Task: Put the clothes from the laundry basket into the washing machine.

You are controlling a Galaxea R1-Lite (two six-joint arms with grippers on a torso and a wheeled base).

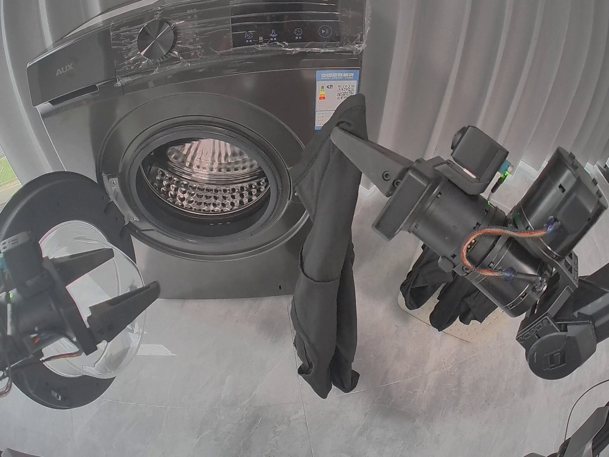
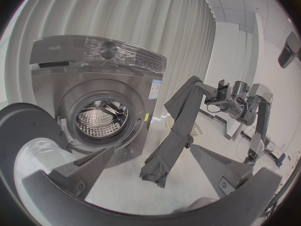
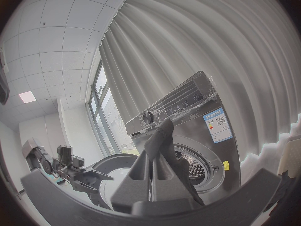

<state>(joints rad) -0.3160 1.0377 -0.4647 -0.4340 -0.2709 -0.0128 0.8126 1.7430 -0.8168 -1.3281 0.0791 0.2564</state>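
Note:
A long black garment (image 1: 327,242) hangs from my right gripper (image 1: 342,133), which is shut on its top end, just right of the washing machine's (image 1: 190,77) open drum (image 1: 206,179). The cloth's lower end dangles close to the floor. In the right wrist view the fingers (image 3: 141,173) pinch the cloth (image 3: 161,134) in front of the drum (image 3: 194,164). My left gripper (image 1: 108,284) stands open and empty low at the left, by the swung-open door (image 1: 57,198). The white laundry basket (image 1: 469,328) sits on the floor behind my right arm, with dark clothes (image 1: 444,287) in it.
The round glass door (image 2: 28,132) is swung out to the left of the opening. Pleated curtains (image 1: 482,52) hang behind and to the right of the machine. Bare grey tiled floor (image 1: 222,376) lies in front of the machine.

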